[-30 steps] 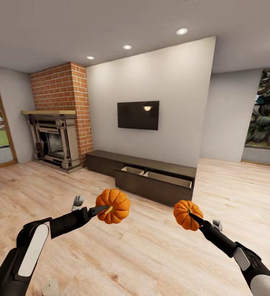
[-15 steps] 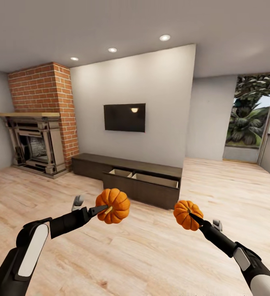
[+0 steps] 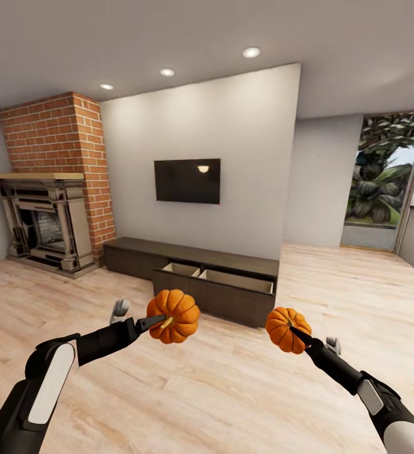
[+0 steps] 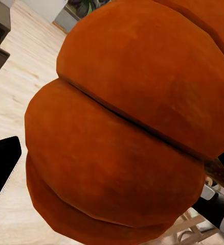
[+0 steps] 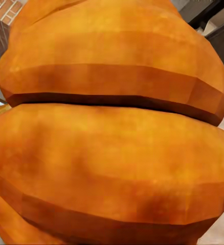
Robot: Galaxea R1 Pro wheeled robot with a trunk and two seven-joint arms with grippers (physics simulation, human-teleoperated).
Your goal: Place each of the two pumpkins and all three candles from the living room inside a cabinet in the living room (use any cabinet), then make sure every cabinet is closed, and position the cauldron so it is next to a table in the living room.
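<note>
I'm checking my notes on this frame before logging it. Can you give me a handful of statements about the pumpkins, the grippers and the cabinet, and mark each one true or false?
1. The left gripper holds the bigger pumpkin. True.
2. The right gripper is open and holds nothing. False: it is shut on the smaller pumpkin.
3. The cabinet has its drawers pulled open. True: two open compartments show in its front section.
4. Both pumpkins already lie inside the cabinet. False: both are held up in the air, short of it.
5. The fireplace stands to the cabinet's right in the head view. False: it stands to its left, by the brick column.
</note>
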